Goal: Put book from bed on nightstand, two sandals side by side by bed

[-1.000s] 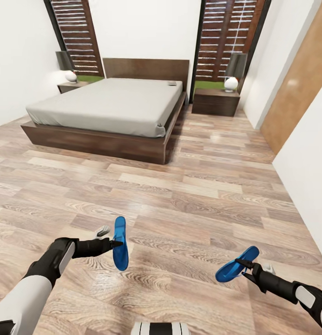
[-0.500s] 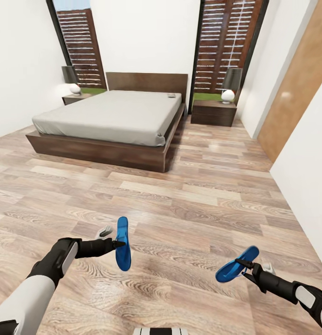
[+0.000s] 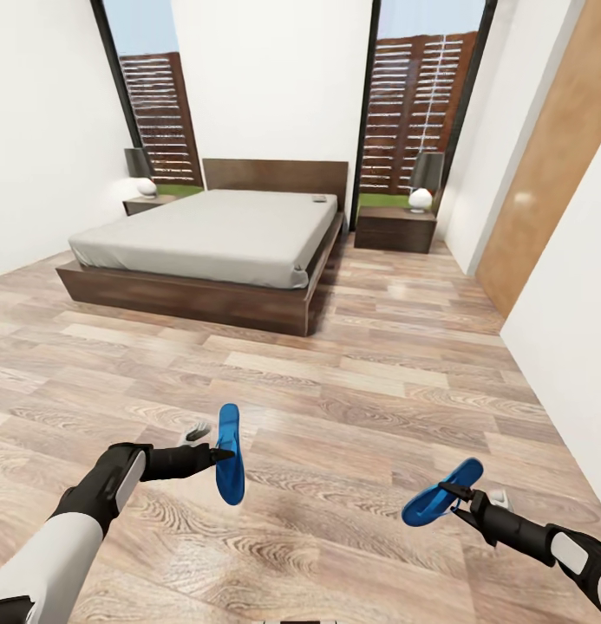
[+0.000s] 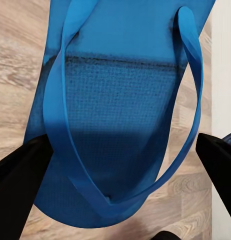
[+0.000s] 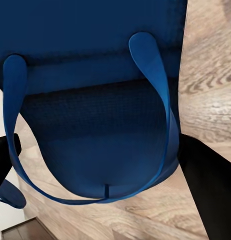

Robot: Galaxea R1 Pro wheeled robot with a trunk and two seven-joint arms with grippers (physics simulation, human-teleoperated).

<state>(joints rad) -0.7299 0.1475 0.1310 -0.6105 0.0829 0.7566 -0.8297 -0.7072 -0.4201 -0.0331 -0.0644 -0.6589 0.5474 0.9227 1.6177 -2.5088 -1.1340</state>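
Fingers of my left gripper [image 3: 215, 453] are clamped on one blue sandal [image 3: 230, 453], held on edge above the floor; fingers of my right gripper [image 3: 454, 500] pinch the second sandal [image 3: 440, 494], which hangs tilted with its sole slanting down. Seen from the left wrist, the dark fingertips [image 4: 15, 175] press either rim of the sole [image 4: 120, 110], straps facing the camera; from the right wrist, the other sole [image 5: 95, 125] sits between the pads likewise. Each sandal looks light, thin and bendy, so a rim grip near the middle seems best, and I judge it could twist or slip if swung quickly. Beyond both grippers lies open wooden floor [image 3: 352, 381], with nothing between me and the bed [image 3: 213, 234], which stands well ahead. On the mattress, near the headboard's right end, rests a small flat item, probably the book [image 3: 319, 199], too small to read. One nightstand [image 3: 395, 227] with a lamp stands just right of the bed, another [image 3: 150, 203] on the far left. A wooden door [image 3: 543, 173] flanks the right wall.
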